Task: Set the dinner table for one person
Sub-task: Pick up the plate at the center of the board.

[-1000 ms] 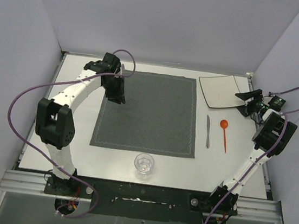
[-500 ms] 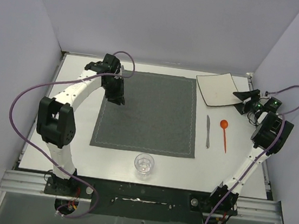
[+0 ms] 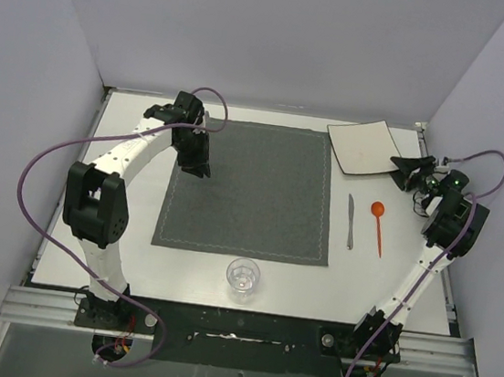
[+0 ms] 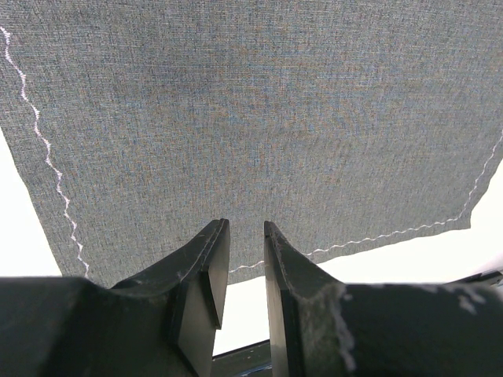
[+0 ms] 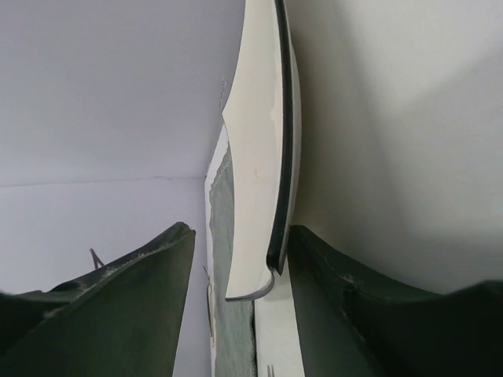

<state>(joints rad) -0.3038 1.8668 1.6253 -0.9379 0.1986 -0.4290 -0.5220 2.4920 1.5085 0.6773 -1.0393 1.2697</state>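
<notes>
White and matte, the dinner table point(image 3: 405, 290) fills the grey-walled booth. Nearest is a glass point(image 3: 243, 276), then the grey placemat point(image 3: 252, 189), with a knife point(image 3: 350, 221) and an orange spoon point(image 3: 378, 224) to its right. At the mat's far left, the left gripper point(image 4: 245, 228) is slightly parted and empty. Far right, the right gripper point(image 3: 400, 164) straddles the square plate's point(image 3: 360, 148) edge, not clamped.

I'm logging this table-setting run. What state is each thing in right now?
placemat: spread flat on the dinner table
plate: tilted, one edge raised
knife: lying flat
spoon: lying flat
glass: upright, looks empty
left tool: slightly open, holding nothing
right tool: open around the plate's edge
</notes>
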